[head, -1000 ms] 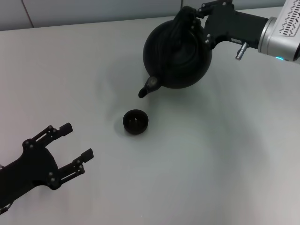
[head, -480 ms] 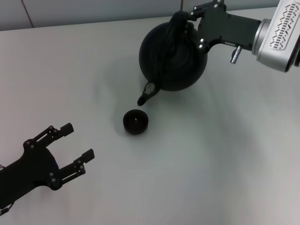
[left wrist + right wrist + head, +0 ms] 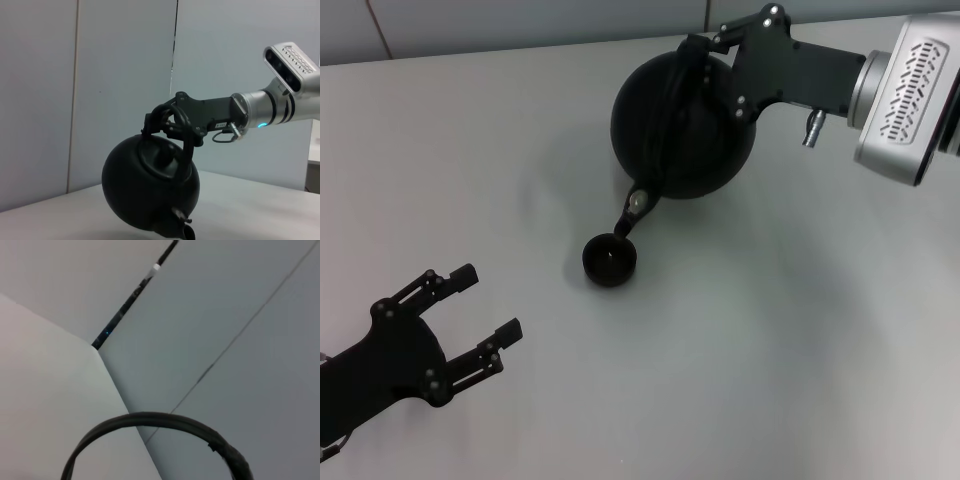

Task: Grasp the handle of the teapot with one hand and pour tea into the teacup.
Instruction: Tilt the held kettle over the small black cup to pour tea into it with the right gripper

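Note:
The matte-black teapot hangs in the air, tilted, with its spout pointing down just over the teacup on the table. My right gripper is shut on the teapot's arched handle at the top. The left wrist view shows the tilted teapot, the handle and the right gripper clamped on it. The right wrist view shows only the handle's hoop. My left gripper is open and empty at the near left, apart from the teacup.
The grey table runs to a back edge under a pale wall. Nothing else stands on it.
The right gripper has tipped the teapot further and shifted it slightly left. The spout has dropped down toward the teacup. The left arm has not moved.

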